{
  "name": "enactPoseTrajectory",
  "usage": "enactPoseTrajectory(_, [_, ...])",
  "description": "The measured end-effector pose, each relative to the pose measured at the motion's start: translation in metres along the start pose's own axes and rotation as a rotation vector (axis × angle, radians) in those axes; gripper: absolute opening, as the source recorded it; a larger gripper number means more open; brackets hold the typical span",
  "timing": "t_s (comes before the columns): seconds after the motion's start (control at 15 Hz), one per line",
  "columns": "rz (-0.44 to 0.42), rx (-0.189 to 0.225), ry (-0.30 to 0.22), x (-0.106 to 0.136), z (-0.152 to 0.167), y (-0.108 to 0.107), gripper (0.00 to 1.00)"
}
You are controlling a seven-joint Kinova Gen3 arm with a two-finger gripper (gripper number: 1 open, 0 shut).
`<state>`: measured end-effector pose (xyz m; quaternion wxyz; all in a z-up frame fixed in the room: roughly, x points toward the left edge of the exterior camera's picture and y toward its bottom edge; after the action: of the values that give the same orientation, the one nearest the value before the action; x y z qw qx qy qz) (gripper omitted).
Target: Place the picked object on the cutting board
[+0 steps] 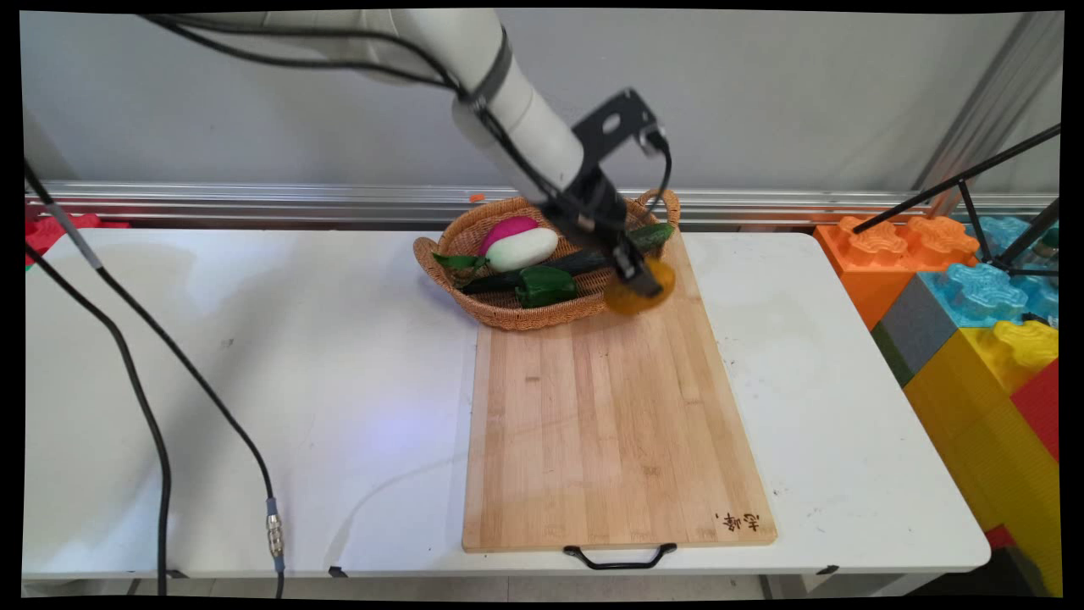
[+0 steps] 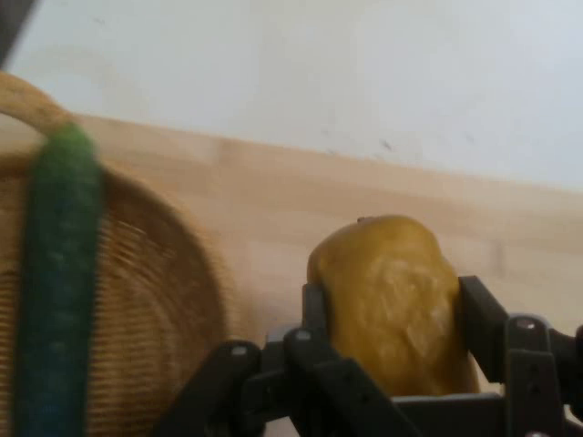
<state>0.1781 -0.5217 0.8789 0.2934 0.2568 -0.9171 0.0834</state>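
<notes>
My gripper [image 1: 637,278] is shut on a yellow-orange potato-like vegetable [image 1: 640,290], held well above the far right part of the wooden cutting board [image 1: 614,424], beside the wicker basket's [image 1: 508,315] right rim. In the hand view the yellow vegetable [image 2: 393,300] sits between my gripper's [image 2: 392,339] two black fingers [image 2: 481,326], with the board below. The basket holds a pink-and-white radish [image 1: 518,244], a green pepper [image 1: 544,286], a dark cucumber [image 1: 542,269] and another long green vegetable [image 1: 650,235]. That long green vegetable [image 2: 56,273] lies over the basket [image 2: 155,300] at the left of the hand view.
The basket stands on the board's far end. The white table [image 1: 254,381] stretches to the left, with black cables [image 1: 161,398] hanging over it. Large coloured toy blocks [image 1: 974,322] stand off the table's right edge. A black tripod [image 1: 982,203] rises over them.
</notes>
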Motion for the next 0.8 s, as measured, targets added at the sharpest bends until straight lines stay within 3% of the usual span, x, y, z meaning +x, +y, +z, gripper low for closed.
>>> enactPoseTrajectory(0.8, [0.128,-0.033,-0.071,-0.034,0.072,0.039,0.00])
